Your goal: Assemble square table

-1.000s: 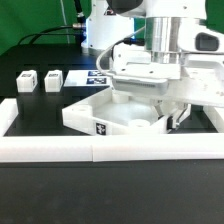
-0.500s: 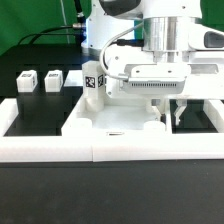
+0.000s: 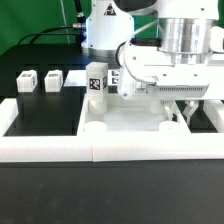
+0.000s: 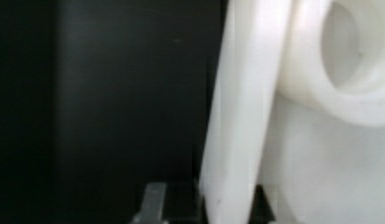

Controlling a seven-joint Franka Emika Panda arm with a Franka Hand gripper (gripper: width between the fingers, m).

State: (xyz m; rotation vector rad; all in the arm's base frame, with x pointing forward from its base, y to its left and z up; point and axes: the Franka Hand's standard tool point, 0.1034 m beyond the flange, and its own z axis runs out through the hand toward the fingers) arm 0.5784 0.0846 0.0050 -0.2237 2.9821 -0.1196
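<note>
The white square tabletop [image 3: 120,120] lies underside up, square against the front border wall. One tagged leg post [image 3: 96,80] stands upright at its far left corner. Two loose leg posts [image 3: 26,80] [image 3: 52,78] rest on the black table at the exterior view's left. My gripper [image 3: 183,112] comes down on the tabletop's right side and is shut on its raised rim. In the wrist view the rim [image 4: 242,100] runs straight between the dark fingers [image 4: 162,205] of the gripper [image 4: 210,205]. A round corner hole [image 4: 358,50] shows beside it.
A long low white border wall [image 3: 60,148] runs along the front, with a side piece [image 3: 5,110] at the exterior view's left. The robot's base [image 3: 100,30] stands behind the tabletop. Black cables trail over the green cloth [image 3: 20,30] at the back left.
The tabletop has turned from a diagonal pose to lying square against the front wall. My gripper has swung with it toward the exterior view's right, still shut on the rim.
</note>
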